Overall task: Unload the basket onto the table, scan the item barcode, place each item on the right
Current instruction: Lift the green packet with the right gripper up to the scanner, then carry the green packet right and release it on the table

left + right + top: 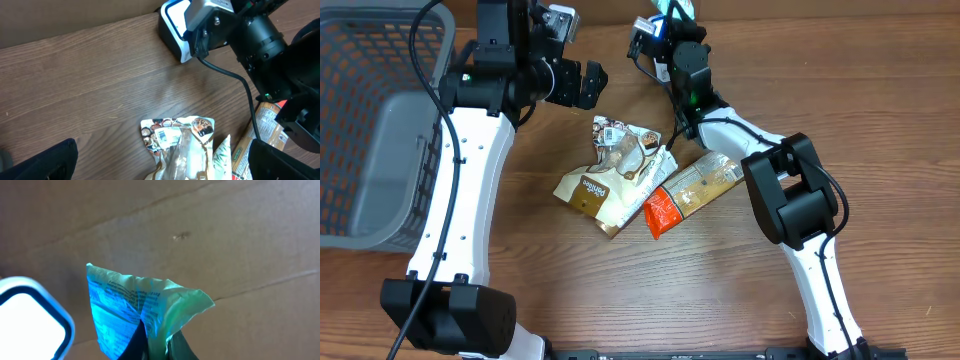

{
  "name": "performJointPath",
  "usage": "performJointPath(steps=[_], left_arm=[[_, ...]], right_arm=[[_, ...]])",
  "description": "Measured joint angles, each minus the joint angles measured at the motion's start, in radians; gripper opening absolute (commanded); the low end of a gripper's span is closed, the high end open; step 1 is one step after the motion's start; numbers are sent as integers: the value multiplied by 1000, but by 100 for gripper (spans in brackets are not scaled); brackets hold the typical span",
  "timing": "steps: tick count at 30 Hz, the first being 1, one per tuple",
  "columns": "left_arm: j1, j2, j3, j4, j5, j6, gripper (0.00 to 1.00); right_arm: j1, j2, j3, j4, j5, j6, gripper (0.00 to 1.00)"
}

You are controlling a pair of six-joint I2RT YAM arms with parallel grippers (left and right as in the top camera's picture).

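Seems mid-scan: clamps right gripper (pixel 155 347) on green packet (pixel 142 305), lit blue beside scanner (pixel 27 317) at lower left; holds left gripper (pixel 585 85) spread.

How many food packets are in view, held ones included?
4 at least: a crinkled clear packet, a brown pouch left of it, an orange-and-tan packet on its right, and a green packet in the right gripper. Overlap may hide more.

Wood-grain table (pixel 620 300), plain brown cardboard wall (pixel 225 230) behind
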Motion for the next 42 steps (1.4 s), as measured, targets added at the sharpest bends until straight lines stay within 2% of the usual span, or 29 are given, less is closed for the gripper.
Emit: performJointPath(steps=[5,24,30,35,39,42], left_arm=[[0,0,0,0,0,0,100],[0,0,0,0,0,0,100],[0,0,0,0,0,0,100],[0,0,0,0,0,0,100],[0,0,0,0,-1,0,100],[0,0,0,0,-1,0,100]], right_arm=[[1,0,1,-87,24,-22,4],[14,-1,1,-102,95,-29,4],[17,-59,1,-270,124,27,4],[17,-228,0,-506,191,224,4],[17,-456,2,-818,217,502,4],[10,-644,8,-1102,197,806,4]])
